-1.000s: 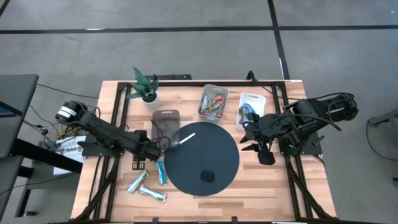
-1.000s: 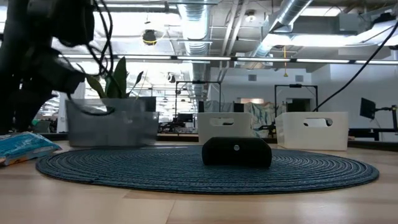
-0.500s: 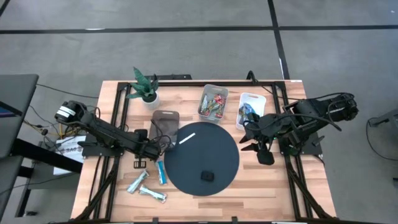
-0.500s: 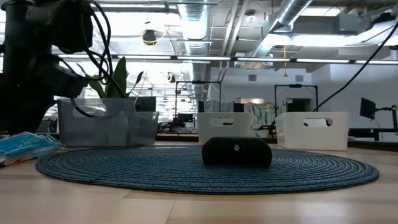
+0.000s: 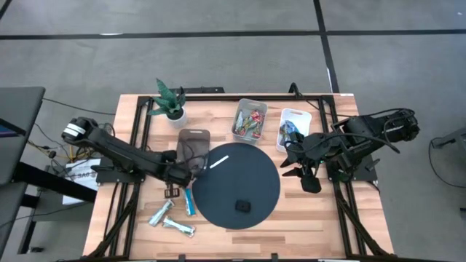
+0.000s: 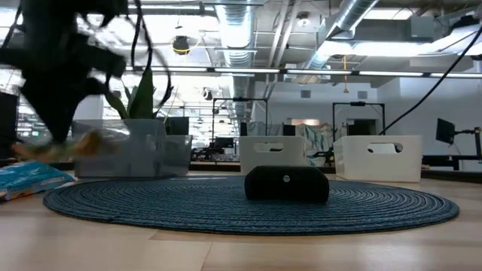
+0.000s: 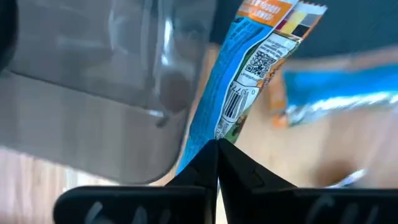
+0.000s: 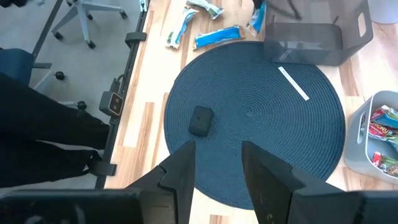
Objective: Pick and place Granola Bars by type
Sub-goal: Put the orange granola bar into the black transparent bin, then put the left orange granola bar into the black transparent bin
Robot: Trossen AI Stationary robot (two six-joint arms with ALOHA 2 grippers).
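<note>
Blue foil is what I have pinched: my left gripper (image 7: 216,146) has its jaws pressed together on a glossy blue granola bar (image 7: 239,93), just beside the smoky plastic bin (image 5: 193,143) at the round woven mat's (image 5: 237,185) edge. I judge sorting partly done: crinkly multicoloured bars fill the clear bin (image 5: 249,119) beyond the mat, a few sit in the white bin (image 5: 293,128), and three bars (image 5: 173,214) lie loose near the mat. My right gripper (image 8: 215,163) waits beside the mat, jaws spread, empty.
</note>
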